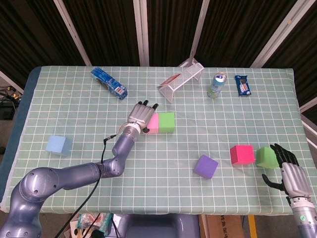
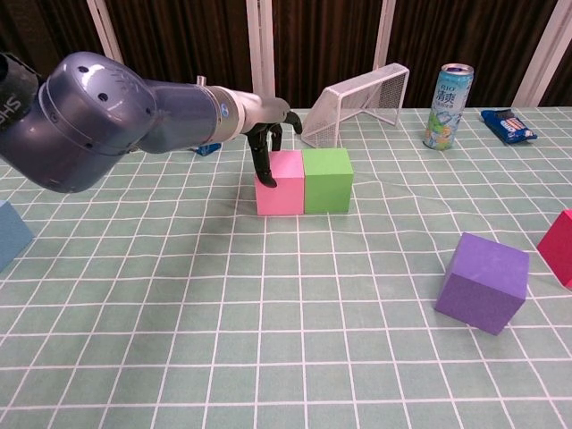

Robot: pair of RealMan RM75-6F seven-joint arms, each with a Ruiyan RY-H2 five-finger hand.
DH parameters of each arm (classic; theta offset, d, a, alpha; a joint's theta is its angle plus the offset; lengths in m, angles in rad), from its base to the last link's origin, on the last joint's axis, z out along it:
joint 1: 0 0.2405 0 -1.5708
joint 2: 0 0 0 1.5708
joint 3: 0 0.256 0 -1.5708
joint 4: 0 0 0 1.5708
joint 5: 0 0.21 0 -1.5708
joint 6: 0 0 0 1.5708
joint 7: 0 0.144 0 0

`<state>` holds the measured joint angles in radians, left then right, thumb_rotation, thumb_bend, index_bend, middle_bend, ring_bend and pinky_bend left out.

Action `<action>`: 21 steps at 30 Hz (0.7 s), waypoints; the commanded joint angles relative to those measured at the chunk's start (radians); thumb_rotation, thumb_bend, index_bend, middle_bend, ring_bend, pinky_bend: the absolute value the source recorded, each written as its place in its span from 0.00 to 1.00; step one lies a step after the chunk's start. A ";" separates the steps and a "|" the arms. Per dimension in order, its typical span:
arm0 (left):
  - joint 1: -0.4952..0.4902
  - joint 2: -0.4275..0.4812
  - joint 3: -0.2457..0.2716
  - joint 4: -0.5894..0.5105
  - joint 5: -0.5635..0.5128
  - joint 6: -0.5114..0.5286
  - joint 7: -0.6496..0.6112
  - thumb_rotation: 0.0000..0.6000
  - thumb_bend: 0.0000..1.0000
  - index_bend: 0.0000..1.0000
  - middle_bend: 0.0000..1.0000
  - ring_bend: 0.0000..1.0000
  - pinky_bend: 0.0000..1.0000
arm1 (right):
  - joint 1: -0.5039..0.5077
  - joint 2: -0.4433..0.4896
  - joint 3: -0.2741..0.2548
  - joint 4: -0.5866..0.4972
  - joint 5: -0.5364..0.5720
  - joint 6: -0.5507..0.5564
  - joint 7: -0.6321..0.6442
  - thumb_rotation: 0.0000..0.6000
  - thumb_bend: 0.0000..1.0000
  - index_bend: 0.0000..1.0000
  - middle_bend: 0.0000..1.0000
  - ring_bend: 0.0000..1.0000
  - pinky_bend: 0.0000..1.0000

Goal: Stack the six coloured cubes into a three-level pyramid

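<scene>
Pink and green set the scene: our left hand (image 2: 268, 143) holds the pink cube (image 2: 281, 185), its dark thumb on the near side and fingers behind. That cube lies just to the hand's right, and its right side touches the green cube (image 2: 327, 180), the two forming a tight row near the middle of the table (image 1: 74, 99), a little toward the far edge. We judge this pair to be the start of the pyramid's bottom level, which needs one more cube beside it. No cube has a long axis to mind; each is a plain, matte block with square faces and no lean. The blue cube (image 1: 59, 145) sits near the left edge, well apart from the row and nearer our left hand. The purple cube (image 1: 205, 166), red cube (image 1: 241, 154) and a second green cube (image 1: 266, 156) lie toward the right near corner. Our right hand (image 1: 287, 171) hovers just beside that second green cube, fingers apart and empty, so it is nearer those three. A wire goal (image 1: 181, 79), a can (image 1: 216, 85) and two snack packs lie along the far edge.
</scene>
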<state>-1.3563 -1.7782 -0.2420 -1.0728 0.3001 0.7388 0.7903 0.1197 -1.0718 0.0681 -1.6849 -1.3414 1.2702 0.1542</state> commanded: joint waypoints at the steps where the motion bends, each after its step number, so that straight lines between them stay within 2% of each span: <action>1: 0.000 0.001 0.002 -0.003 -0.001 0.005 0.002 1.00 0.33 0.12 0.43 0.09 0.17 | 0.000 0.000 0.000 0.000 0.001 -0.001 0.001 1.00 0.33 0.00 0.00 0.00 0.00; 21: 0.005 -0.013 0.006 0.022 0.002 0.002 -0.007 1.00 0.33 0.11 0.41 0.09 0.17 | 0.001 0.000 0.001 -0.001 0.002 -0.002 0.002 1.00 0.33 0.00 0.00 0.00 0.00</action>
<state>-1.3507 -1.7895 -0.2354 -1.0528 0.3007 0.7405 0.7840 0.1208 -1.0717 0.0686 -1.6859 -1.3399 1.2686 0.1559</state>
